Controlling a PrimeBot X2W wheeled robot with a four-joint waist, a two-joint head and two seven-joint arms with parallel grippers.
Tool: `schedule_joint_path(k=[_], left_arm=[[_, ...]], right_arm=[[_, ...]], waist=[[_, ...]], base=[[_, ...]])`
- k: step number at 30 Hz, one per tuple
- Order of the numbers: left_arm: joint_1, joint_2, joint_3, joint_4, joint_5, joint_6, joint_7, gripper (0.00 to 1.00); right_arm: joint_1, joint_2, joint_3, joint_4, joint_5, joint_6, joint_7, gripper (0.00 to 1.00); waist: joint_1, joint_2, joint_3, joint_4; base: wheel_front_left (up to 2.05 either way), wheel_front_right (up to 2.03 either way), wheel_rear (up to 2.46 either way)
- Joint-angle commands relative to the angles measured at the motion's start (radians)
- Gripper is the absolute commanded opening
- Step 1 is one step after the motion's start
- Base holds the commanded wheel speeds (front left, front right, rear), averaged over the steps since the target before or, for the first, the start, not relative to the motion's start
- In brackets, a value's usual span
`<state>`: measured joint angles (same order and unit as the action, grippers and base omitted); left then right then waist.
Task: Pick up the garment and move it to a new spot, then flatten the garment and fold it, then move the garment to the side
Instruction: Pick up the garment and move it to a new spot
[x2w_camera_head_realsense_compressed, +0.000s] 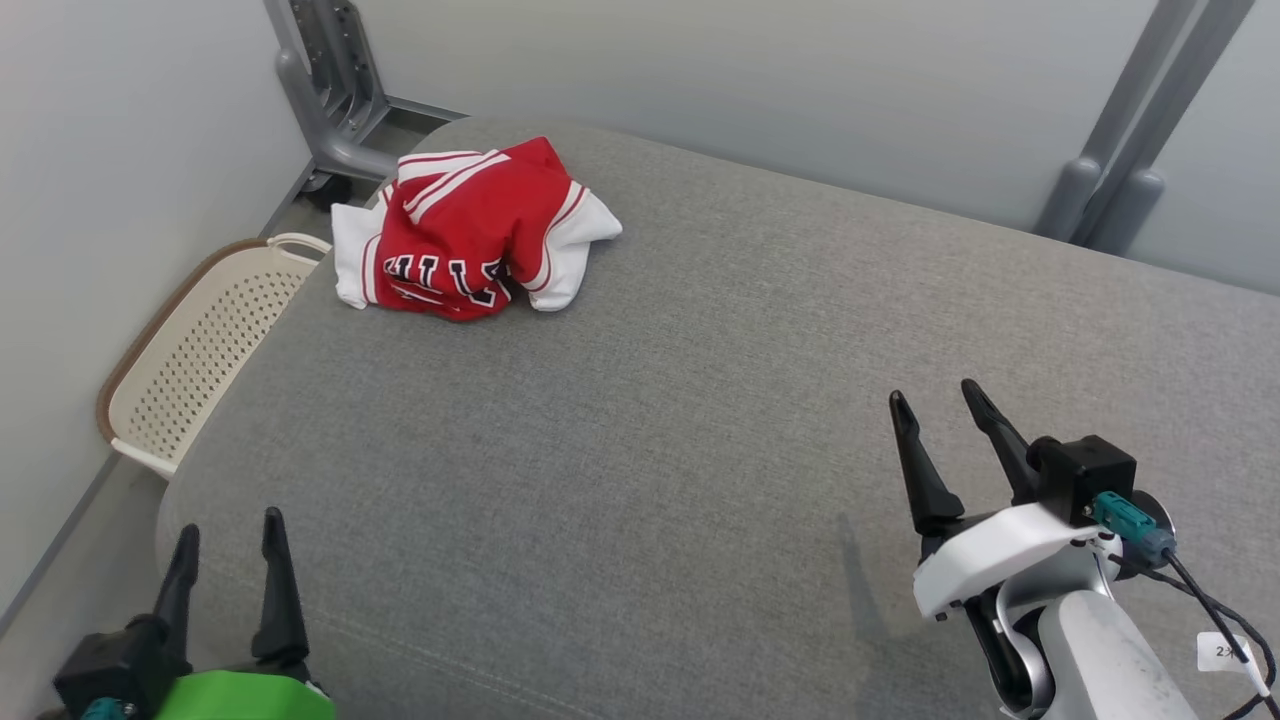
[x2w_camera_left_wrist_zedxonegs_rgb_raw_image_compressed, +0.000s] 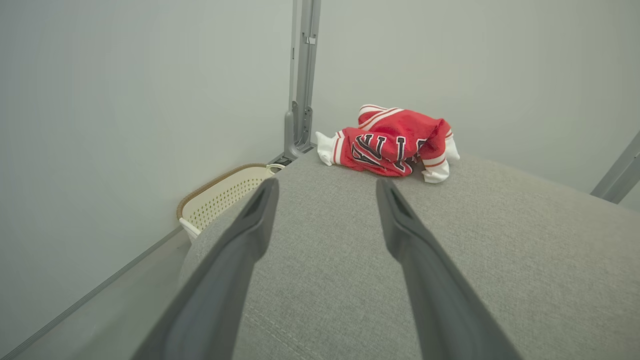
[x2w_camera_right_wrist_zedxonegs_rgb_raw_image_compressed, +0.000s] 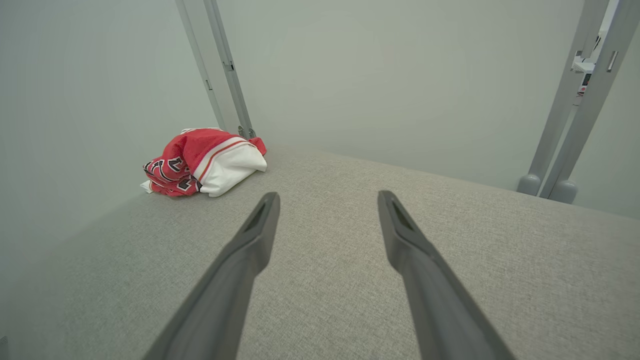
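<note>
Head view, crumpled red-white garment (x2w_camera_head_realsense_compressed: 470, 235) on coarse grey cushion (x2w_camera_head_realsense_compressed: 700, 420), left gripper (x2w_camera_head_realsense_compressed: 230, 522) and right gripper (x2w_camera_head_realsense_compressed: 935, 392) splayed

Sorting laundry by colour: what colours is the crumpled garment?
Garment: red with white sleeves and black lettering; clearest in the head view.

The crumpled red-and-white lettered cloth garment (x2w_camera_head_realsense_compressed: 470, 230) lies on the far left corner of the grey fabric-covered table (x2w_camera_head_realsense_compressed: 700, 420). The cream perforated plastic basket (x2w_camera_head_realsense_compressed: 200, 350) stands lower down, off the table's left edge and near the garment. A grey metal post (x2w_camera_head_realsense_compressed: 330, 90) rises behind that corner, and a grey metal double post (x2w_camera_head_realsense_compressed: 1130, 150) behind the far right edge. The left gripper (x2w_camera_head_realsense_compressed: 230, 522) is at the near left corner and the right gripper (x2w_camera_head_realsense_compressed: 933, 391) over the near right, both well apart from the garment.
</note>
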<state>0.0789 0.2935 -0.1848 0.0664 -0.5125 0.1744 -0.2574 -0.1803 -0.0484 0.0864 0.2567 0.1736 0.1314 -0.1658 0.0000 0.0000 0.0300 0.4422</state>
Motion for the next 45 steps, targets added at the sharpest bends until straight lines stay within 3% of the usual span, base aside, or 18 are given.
schedule_joint_path(k=[1, 11, 18, 25, 32, 45], left_arm=[[-0.014, 0.031, 0.019, -0.018, -0.009, -0.007, 0.011, 1.00], [-0.221, 0.250, 0.104, -0.135, -0.011, -0.044, 0.193, 1.00], [-0.462, 0.335, 0.122, -0.081, -0.066, -0.106, 0.326, 1.00], [-0.666, 0.351, 0.109, 0.090, -0.116, -0.143, 0.421, 1.00], [-0.814, 0.346, 0.086, 0.281, -0.121, -0.173, 0.445, 1.00], [-0.925, 0.337, 0.025, 0.540, -0.135, -0.251, 0.489, 1.00]], right_arm=[[-0.012, -0.004, -0.010, -0.006, -0.009, -0.001, -0.006, 1.00], [-0.041, -0.004, -0.047, -0.042, -0.033, -0.001, -0.006, 1.00], [-0.083, -0.004, -0.036, -0.076, -0.047, -0.001, 0.006, 1.00], [-0.134, -0.003, -0.028, -0.116, -0.079, -0.001, 0.020, 1.00], [-0.179, -0.003, -0.035, -0.176, -0.110, -0.001, 0.039, 1.00], [-0.191, -0.003, -0.040, -0.253, -0.156, -0.001, 0.065, 1.00]], waist=[[0.0000, 0.0000, 0.008, -0.033], [0.0000, 0.0000, 0.059, -0.120], [0.0000, 0.0000, 0.148, -0.193], [0.0000, 0.0000, 0.268, -0.284], [0.0000, 0.0000, 0.401, -0.358], [0.0000, 0.0000, 0.524, -0.398]], base=[[0.00, 0.00, 0.00], [0.00, 0.00, 0.00], [0.00, 0.00, 0.00], [0.00, 0.00, 0.00], [0.00, 0.00, 0.00], [0.00, 0.00, 0.00]])
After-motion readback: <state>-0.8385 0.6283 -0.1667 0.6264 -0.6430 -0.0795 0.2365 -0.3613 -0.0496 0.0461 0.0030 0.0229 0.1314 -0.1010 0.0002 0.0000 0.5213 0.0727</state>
